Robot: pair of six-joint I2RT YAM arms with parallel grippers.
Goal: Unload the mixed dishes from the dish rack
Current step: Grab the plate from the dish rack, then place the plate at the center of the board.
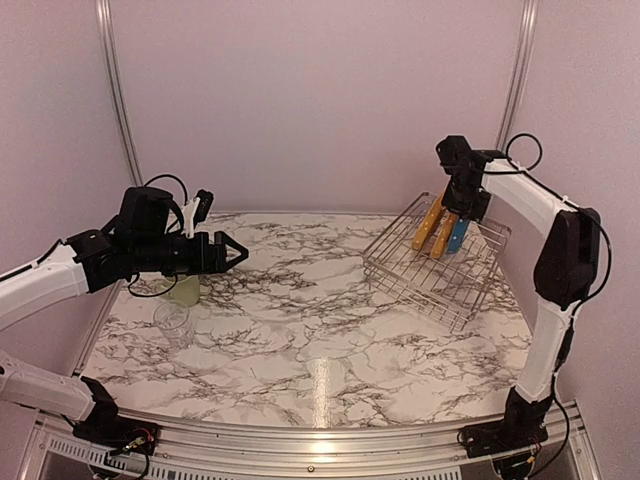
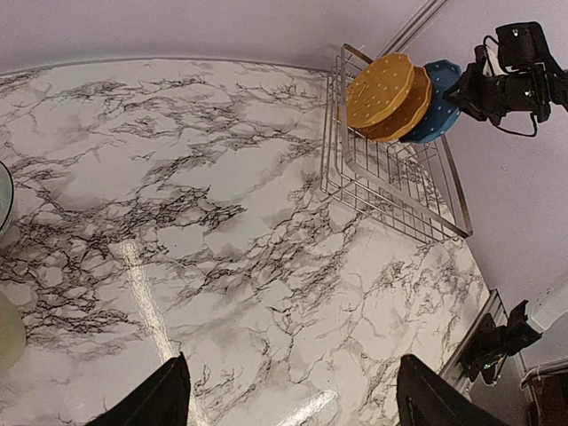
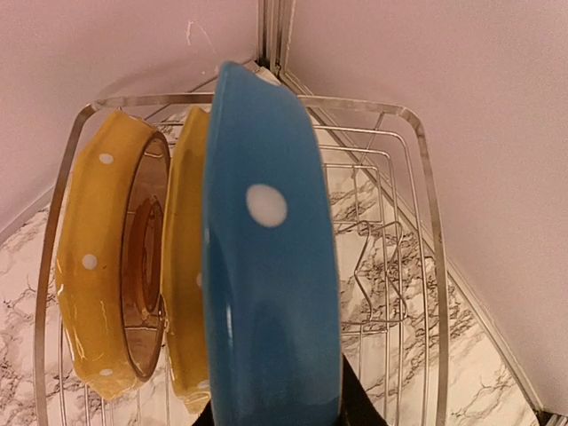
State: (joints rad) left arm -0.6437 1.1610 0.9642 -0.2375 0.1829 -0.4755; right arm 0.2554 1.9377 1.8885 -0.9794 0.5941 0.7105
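Dish rack, right of frame: your right gripper clamps the blue plate beside two yellow plates; at left, your left gripper gapes open.

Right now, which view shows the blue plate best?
The right wrist view: the blue plate stands large in mid-frame, edge-on. The left wrist view shows it small, partly behind the yellow plates; the top view, only a sliver.

The blue plate hides most of the right claw; the left arm covers the top of the mug.
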